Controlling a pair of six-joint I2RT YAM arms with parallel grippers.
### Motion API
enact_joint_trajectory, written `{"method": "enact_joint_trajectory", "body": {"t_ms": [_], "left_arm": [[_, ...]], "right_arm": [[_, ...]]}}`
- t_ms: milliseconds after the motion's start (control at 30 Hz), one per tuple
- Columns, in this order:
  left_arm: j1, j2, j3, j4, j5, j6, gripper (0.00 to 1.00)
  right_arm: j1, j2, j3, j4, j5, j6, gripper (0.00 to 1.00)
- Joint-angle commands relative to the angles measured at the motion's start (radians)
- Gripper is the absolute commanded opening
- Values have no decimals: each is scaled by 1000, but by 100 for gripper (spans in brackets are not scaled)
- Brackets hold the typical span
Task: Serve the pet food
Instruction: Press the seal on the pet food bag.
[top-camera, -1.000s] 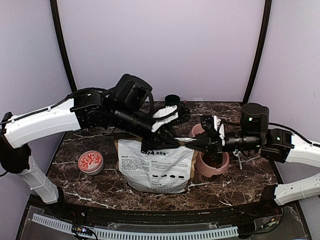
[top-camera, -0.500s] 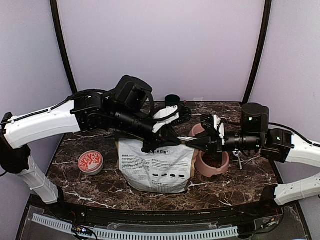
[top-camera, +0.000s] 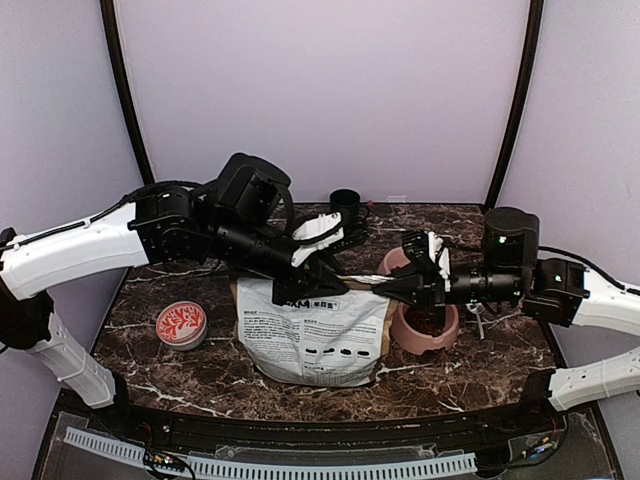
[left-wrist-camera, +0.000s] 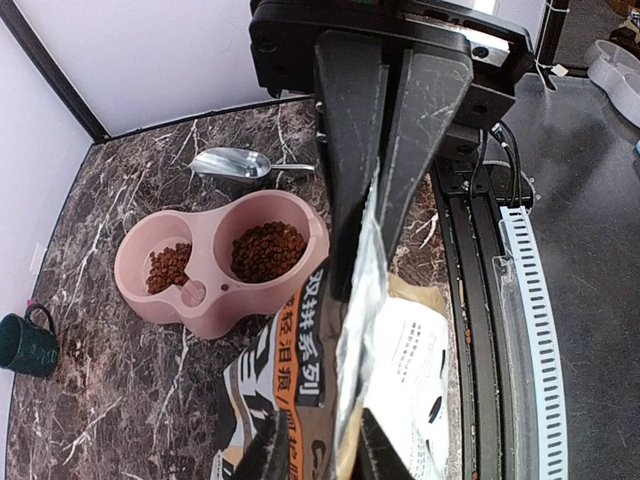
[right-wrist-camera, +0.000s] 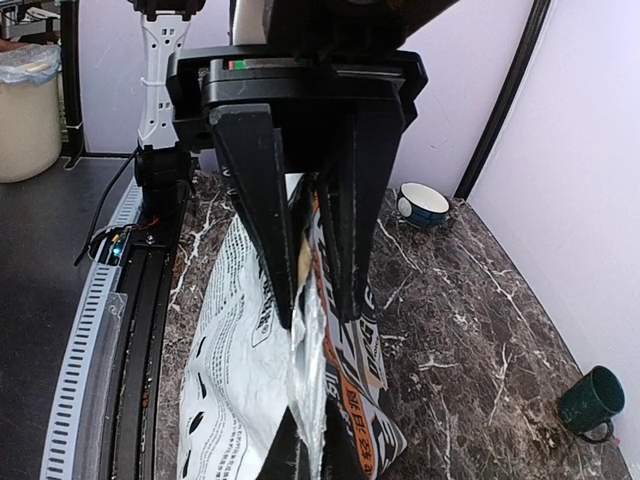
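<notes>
Both pincers meet at the top edge of the upright paper bag (top-camera: 310, 335) near the front of the desk (top-camera: 200, 375). The right pincer (right-wrist-camera: 312, 315) is clamped tight on the foil lip. The left pincer (left-wrist-camera: 368, 270) straddles that lip with jaws narrowly apart, its grip unclear. Just beyond, the pet food (left-wrist-camera: 268, 250) lies in both cups of the pink bowl (left-wrist-camera: 215, 305). To the right of the bowl lies a metal scoop (left-wrist-camera: 230, 162).

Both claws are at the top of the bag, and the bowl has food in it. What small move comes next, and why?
Probably the left gripper should shift along the top edge of the bag and pinch it shut. The pet food already lies in both cups of the pink bowl, the scoop is set down, and the right gripper clamps that edge.
</notes>
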Motion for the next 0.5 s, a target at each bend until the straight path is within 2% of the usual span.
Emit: {"method": "enact_joint_trajectory", "body": {"t_ms": [0, 67, 467], "left_arm": [[26, -41, -31, -71, -20, 18, 15], [31, -48, -32, -73, -11, 18, 0], [39, -97, -53, -38, 32, -9, 0]], "right_arm": [[-3, -77, 24, 124, 8, -1, 0], [-3, -79, 25, 117, 11, -3, 0], [-3, -77, 35, 117, 52, 24, 0]]}}
